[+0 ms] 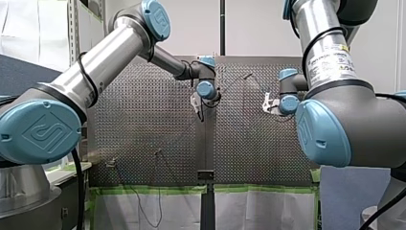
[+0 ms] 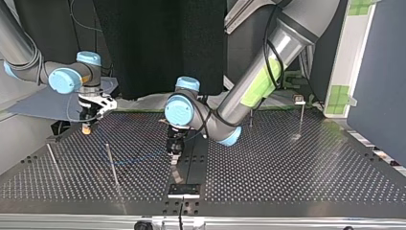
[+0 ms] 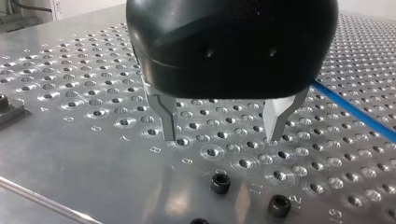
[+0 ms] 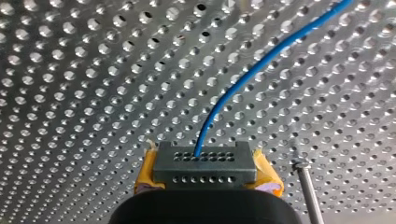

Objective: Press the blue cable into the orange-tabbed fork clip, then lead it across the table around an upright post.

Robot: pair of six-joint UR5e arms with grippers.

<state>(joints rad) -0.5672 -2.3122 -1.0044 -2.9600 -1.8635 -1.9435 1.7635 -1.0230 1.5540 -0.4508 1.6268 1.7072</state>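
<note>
In the right wrist view my right gripper (image 4: pixel 205 181) is shut on a dark grey connector block (image 4: pixel 205 163), its yellow pads (image 4: pixel 145 175) pressing on both sides. The blue cable (image 4: pixel 247 77) leaves the block and curves away over the perforated table. A thin upright post (image 4: pixel 308 186) stands just beside this gripper. My left gripper (image 3: pixel 223 135) hovers low over the plate, open, with nothing between its metal fingers (image 3: pixel 169 119). The blue cable (image 3: pixel 355 111) lies off to one side of it. In the top view my right gripper (image 2: pixel 88 122) is at the left and my left gripper (image 2: pixel 174 154) in the middle.
Thin upright posts (image 2: pixel 112 165) (image 2: pixel 53 163) stand at the top view's left, and another post (image 2: pixel 301 117) at its right. A black block fixture (image 2: pixel 184 190) sits at the plate's near edge. Black screw heads (image 3: pixel 219 183) protrude ahead of my left gripper.
</note>
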